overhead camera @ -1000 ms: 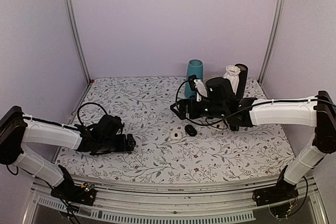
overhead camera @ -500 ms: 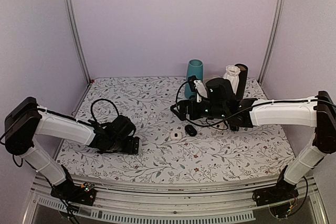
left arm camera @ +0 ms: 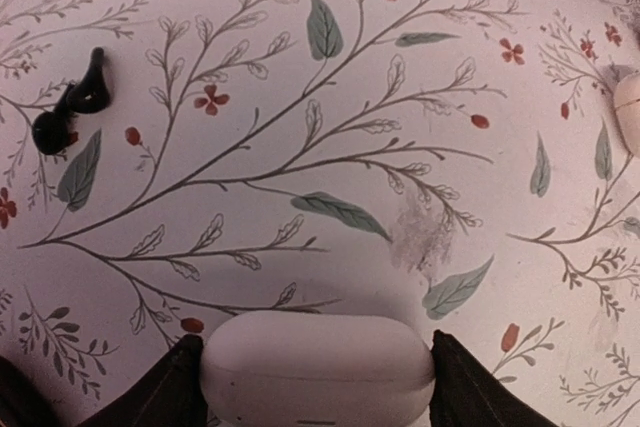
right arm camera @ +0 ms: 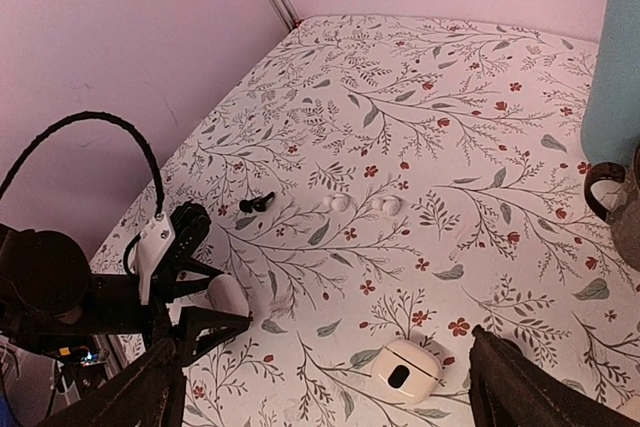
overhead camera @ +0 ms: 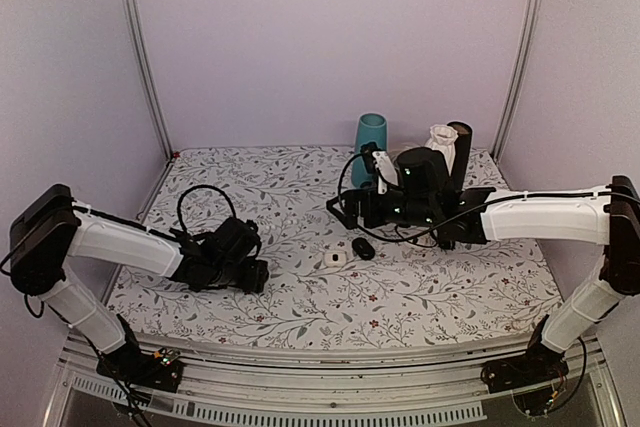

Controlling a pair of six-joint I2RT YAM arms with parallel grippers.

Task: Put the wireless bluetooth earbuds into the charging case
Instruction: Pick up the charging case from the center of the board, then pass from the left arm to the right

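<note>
A tiny dark earbud (left arm camera: pixel 70 107) lies on the floral cloth, far left in the left wrist view; it also shows in the right wrist view (right arm camera: pixel 257 203). My left gripper (overhead camera: pixel 256 275) is shut on a white oval charging case (left arm camera: pixel 318 367), with a finger against each end, low over the cloth. The same case shows in the right wrist view (right arm camera: pixel 226 297). My right gripper (right arm camera: pixel 335 397) is open and empty, hovering above the middle of the table (overhead camera: pixel 345 209).
Two white earbuds (right arm camera: pixel 335 202) (right arm camera: pixel 385 205) lie beyond the dark one. A second white case (overhead camera: pixel 336 258) and a black oval case (overhead camera: pixel 363 248) lie mid-table. A teal cup (overhead camera: pixel 369 147), a white bag (overhead camera: pixel 441 145) and a dark cylinder (overhead camera: pixel 461 152) stand at the back.
My left arm has swung in and its gripper has slid a little to the right along the cloth. The right arm has barely shifted.
</note>
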